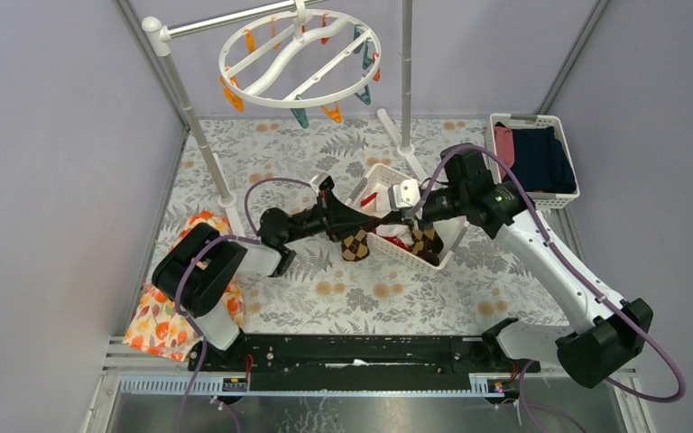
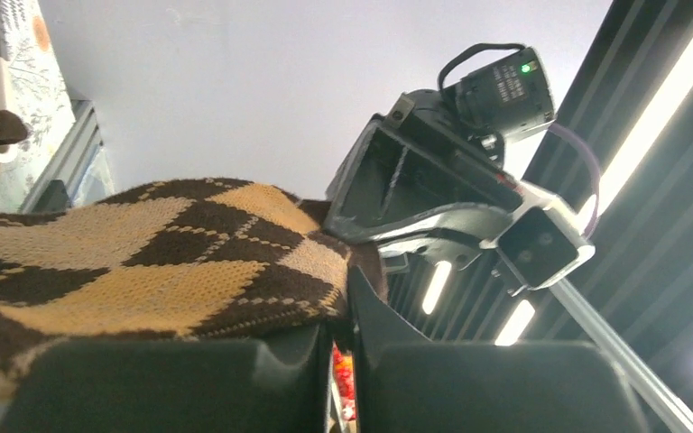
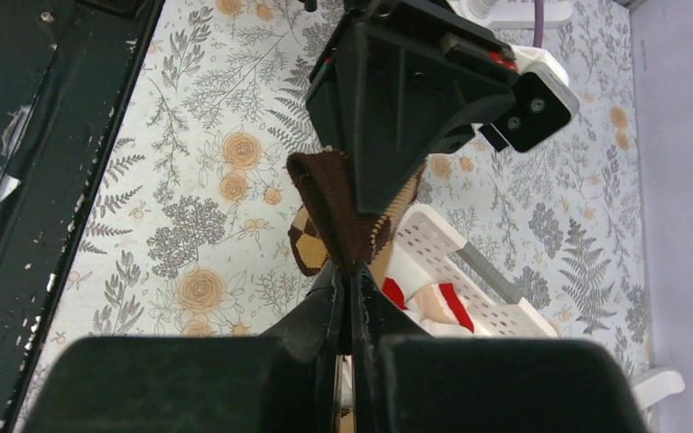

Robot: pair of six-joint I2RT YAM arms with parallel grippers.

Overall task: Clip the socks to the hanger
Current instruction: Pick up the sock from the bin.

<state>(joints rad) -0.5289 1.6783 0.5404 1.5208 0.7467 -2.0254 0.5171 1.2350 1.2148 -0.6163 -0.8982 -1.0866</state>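
A brown-and-tan argyle sock (image 1: 355, 245) hangs between my two grippers above the near-left edge of the white slatted basket (image 1: 374, 176). My left gripper (image 1: 350, 222) is shut on it; in the left wrist view the sock (image 2: 144, 262) drapes over the left finger. My right gripper (image 1: 386, 219) is shut on the same sock (image 3: 325, 203), tip to tip with the left one. A second argyle sock (image 1: 427, 244) and red-and-white socks (image 3: 433, 302) lie in the basket. The round white hanger (image 1: 293, 56) with orange and teal clothespins hangs at the back on a rail.
The rack's slanted pole (image 1: 200, 135) stands left of the basket and its upright pole (image 1: 406, 72) behind it. A second white basket (image 1: 567, 194) with navy and pink clothes sits at the right. An orange floral cloth (image 1: 167, 316) lies by the left arm's base.
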